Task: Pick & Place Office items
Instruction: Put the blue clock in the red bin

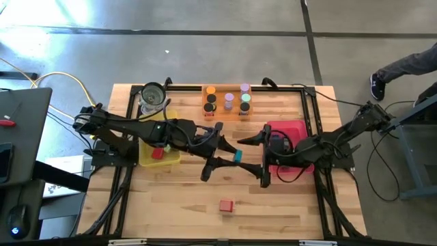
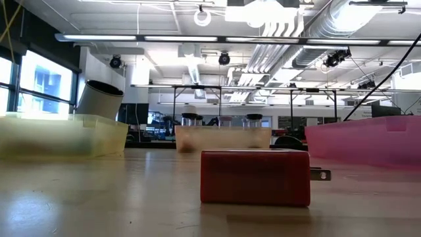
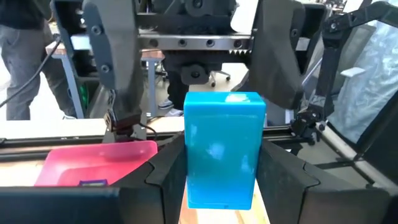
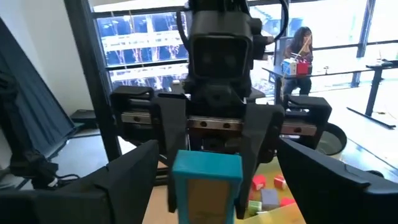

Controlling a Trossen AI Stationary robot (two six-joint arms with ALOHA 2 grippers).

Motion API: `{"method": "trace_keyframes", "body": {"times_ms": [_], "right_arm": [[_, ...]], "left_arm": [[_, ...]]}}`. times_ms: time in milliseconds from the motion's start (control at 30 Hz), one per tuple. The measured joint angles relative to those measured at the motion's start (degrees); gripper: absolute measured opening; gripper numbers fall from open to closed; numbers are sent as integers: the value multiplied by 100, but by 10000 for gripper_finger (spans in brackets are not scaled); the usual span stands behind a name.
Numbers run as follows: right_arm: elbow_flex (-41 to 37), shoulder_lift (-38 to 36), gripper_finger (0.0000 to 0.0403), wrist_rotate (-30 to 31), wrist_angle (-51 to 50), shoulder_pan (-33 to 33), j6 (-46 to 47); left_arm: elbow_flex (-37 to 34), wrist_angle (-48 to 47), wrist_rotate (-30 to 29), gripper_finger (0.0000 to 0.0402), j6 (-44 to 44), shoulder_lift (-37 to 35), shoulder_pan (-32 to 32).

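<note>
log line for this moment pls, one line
stage: handover mid-table | left gripper: shut on teal block, held above table | right gripper: open, facing the block | red block: loose on table, near edge

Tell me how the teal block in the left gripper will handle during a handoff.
The teal block looks rigid and flat-sided, so it should sit steady between the left gripper fingers. Its glossy faces might slip under a light pinch. Boxy, it is unlikely to roll if dropped near the open right gripper.
</note>
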Motion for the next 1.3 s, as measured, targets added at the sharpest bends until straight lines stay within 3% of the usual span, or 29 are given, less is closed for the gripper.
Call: {"method": "trace_keyframes", "body": {"times_ms": [333,500,900,1300], "right_arm": [[-9,309,316,-35,28,-76,-41],[-11,385,316,-42,175,-126,-53],[-9,372,314,-8,447,-176,-354],[-9,372,231,14,464,-142,-517]], "left_arm": [[0,-17,38,158,197,0,118],[0,-16,486,158,211,0,228],[0,-57,767,158,412,0,345],[0,-22,765,158,536,0,345]]}}
